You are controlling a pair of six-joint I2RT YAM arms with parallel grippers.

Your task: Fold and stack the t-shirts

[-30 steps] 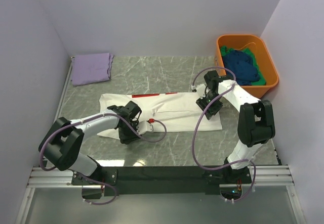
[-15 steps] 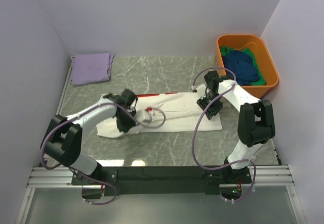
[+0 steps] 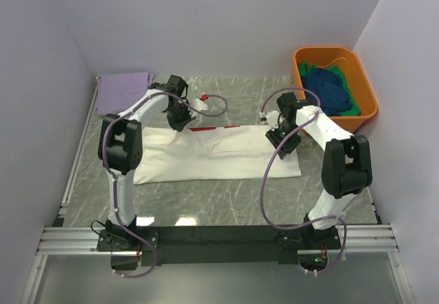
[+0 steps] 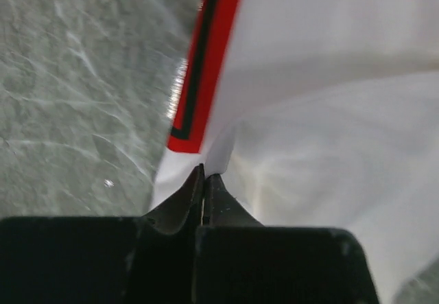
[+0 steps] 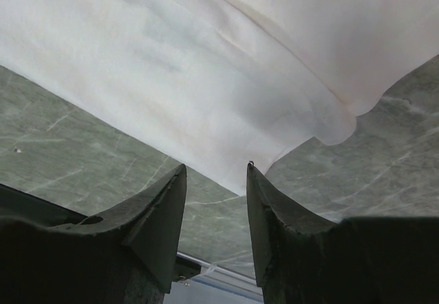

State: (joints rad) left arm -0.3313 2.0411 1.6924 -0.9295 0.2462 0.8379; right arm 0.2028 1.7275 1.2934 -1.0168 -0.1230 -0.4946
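The large white t-shirt (image 3: 219, 156) lies spread across the middle of the table, with a thin strip of its red panel (image 3: 214, 128) showing at the far edge. My left gripper (image 3: 180, 117) is at that far edge, left of the red strip. In the left wrist view it (image 4: 205, 173) is shut on a pinch of white cloth beside the red panel (image 4: 206, 57). My right gripper (image 3: 282, 136) is over the shirt's right end. In the right wrist view it (image 5: 216, 175) is open and empty over the white cloth (image 5: 206, 64). A folded lavender t-shirt (image 3: 124, 91) lies far left.
An orange tub (image 3: 370, 98) stands at the far right with dark blue (image 3: 329, 88) and green (image 3: 353, 110) shirts inside. White walls close in the left, back and right sides. The arms' cables hang loose over the shirt.
My left gripper has swung from the shirt's near-left edge to its far edge, carrying white cloth with it. The right gripper has hardly moved.
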